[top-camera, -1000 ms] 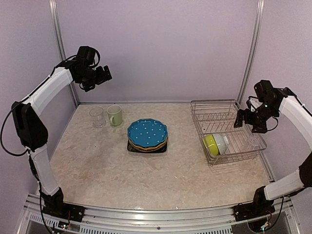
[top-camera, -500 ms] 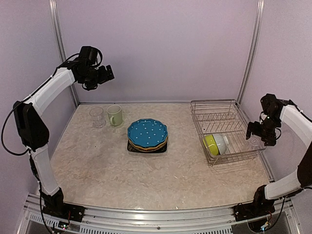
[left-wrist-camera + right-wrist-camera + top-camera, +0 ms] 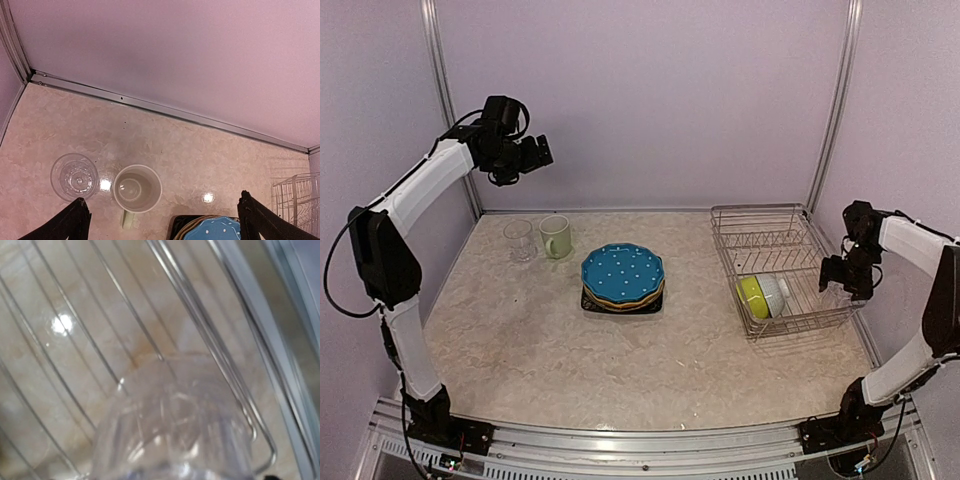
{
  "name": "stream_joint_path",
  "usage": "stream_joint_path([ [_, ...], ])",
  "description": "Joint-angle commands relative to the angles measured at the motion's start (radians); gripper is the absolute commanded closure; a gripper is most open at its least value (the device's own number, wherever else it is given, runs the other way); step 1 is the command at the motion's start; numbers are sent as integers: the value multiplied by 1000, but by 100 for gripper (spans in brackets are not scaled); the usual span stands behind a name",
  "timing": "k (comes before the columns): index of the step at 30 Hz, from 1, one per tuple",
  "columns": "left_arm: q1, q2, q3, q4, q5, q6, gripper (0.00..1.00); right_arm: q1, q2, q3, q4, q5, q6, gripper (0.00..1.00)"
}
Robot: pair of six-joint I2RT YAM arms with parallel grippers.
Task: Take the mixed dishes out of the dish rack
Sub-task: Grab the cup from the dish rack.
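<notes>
The silver wire dish rack (image 3: 760, 215) stands at the right. A lime bowl (image 3: 752, 296) and a white bowl (image 3: 775, 292) lie on their sides in its near part. My right gripper (image 3: 840, 280) is down in the rack's near right corner, jaws wide around a clear glass (image 3: 175, 425) that fills the right wrist view. On the table sit the blue dotted plate (image 3: 622, 272), stacked on other plates over the black square plate (image 3: 588, 303), the pale green mug (image 3: 557, 237) and a second clear glass (image 3: 518, 240). My left gripper (image 3: 542, 153) is open and empty, high at the back left.
The rack's wires (image 3: 165, 270) and its right rim lie close around the glass. The metal frame posts and the purple walls close in the back and sides. The left wrist view looks down on the mug (image 3: 137, 188), the glass (image 3: 74, 176) and the plate stack (image 3: 217, 230).
My right gripper has come down from above the rack's right side to the glass in the near right corner. The left arm has barely moved.
</notes>
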Motion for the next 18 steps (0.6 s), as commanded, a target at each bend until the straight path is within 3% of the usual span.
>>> stream_joint_path([
  [1,9,-13,-4,9,-24,26,1,-16,38,-22,52,-6,-24,19],
  [8,16,-25,-10,-2,-35,27,1,-16,51,-24,65,-26,-41,38],
  [18,1,-117,-153,175,-24,103,1,-16,14,125,9,-121,-64,50],
])
